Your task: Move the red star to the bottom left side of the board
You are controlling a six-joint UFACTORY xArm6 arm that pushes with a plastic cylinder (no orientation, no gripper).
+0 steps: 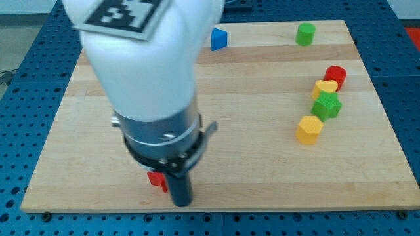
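Observation:
The red star lies near the bottom edge of the wooden board, left of centre, mostly hidden behind my rod. My tip sits just right of and slightly below the star, touching or almost touching it. The arm's white and grey body covers much of the board's left half.
A blue block and a green cylinder stand near the top edge. At the right are a red cylinder, a yellow block, a green star and a yellow hexagon.

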